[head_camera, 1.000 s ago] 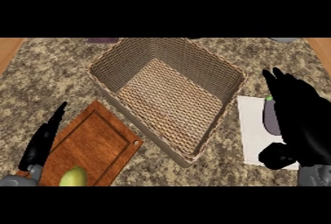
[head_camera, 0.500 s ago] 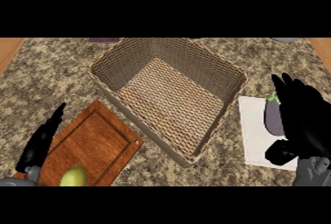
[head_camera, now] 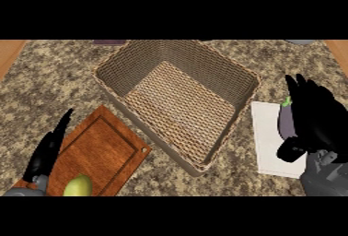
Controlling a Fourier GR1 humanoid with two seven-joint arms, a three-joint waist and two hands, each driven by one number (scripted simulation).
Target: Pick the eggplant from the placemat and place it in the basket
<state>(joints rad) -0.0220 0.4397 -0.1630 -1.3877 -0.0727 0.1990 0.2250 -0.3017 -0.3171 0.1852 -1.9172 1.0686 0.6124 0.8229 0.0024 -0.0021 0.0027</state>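
Speckled granite counter [head_camera: 61, 87] fills the head view, with wooden strips at its far left and far right corners. Woven basket [head_camera: 178, 99] sits mid-counter, turned diagonally, one corner toward the near edge, nothing inside it. White placemat [head_camera: 269, 138] lies at the counter's right side, just beside the basket's right wall, partly covered by the right hand.

Eggplant [head_camera: 287, 120] lies on the placemat, dark purple, long axis running roughly near-to-far along the mat, green stem end pointing to the far edge. Only its left flank and stem show; the rest is under the hand.

Right hand [head_camera: 318, 122] is over the eggplant, fingers extended toward the far edge along the eggplant's right side, thumb curled in at the near end. Hand touches or overlaps the eggplant, but whether the fingers actually wrap it cannot be told. Eggplant looks to rest on the mat, not lifted.

Left hand [head_camera: 48, 152] is at the near left corner, fingers straight and together, pointing to the far edge, resting beside the wooden cutting board [head_camera: 102, 152]. Board lies diagonally near the basket's left corner. Yellow-green fruit [head_camera: 78, 186] sits on the board's near end.
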